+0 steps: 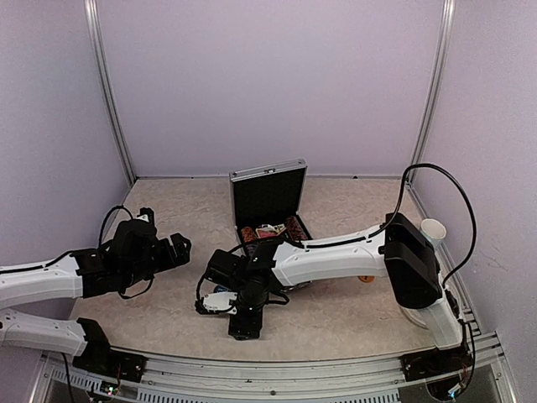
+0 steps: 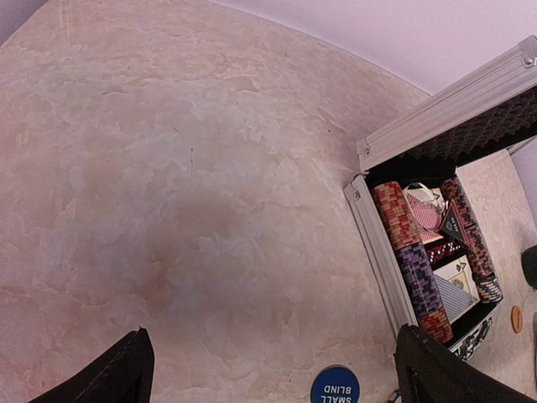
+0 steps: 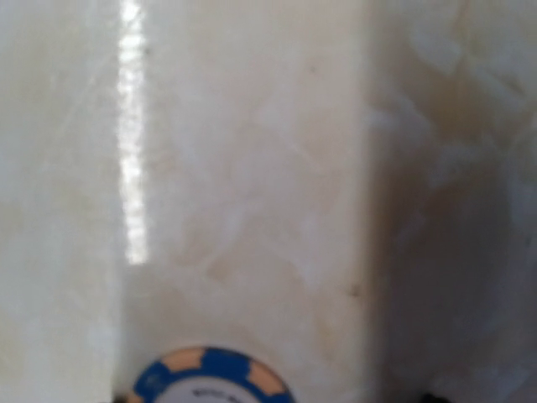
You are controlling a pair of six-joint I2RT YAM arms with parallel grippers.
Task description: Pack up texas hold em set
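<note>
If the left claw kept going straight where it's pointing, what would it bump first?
The left claw would likely hit bare table beside the open silver case, though depth is unclear.

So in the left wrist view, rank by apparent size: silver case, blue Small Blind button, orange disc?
Largest: silver case.
Then: blue Small Blind button, partly cut off at the frame's edge.
Smallest: orange disc, though it lies farther from the camera.

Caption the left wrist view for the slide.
Left gripper open above the table, blue SMALL BLIND button lying loose outside the open chip-filled case.
</note>
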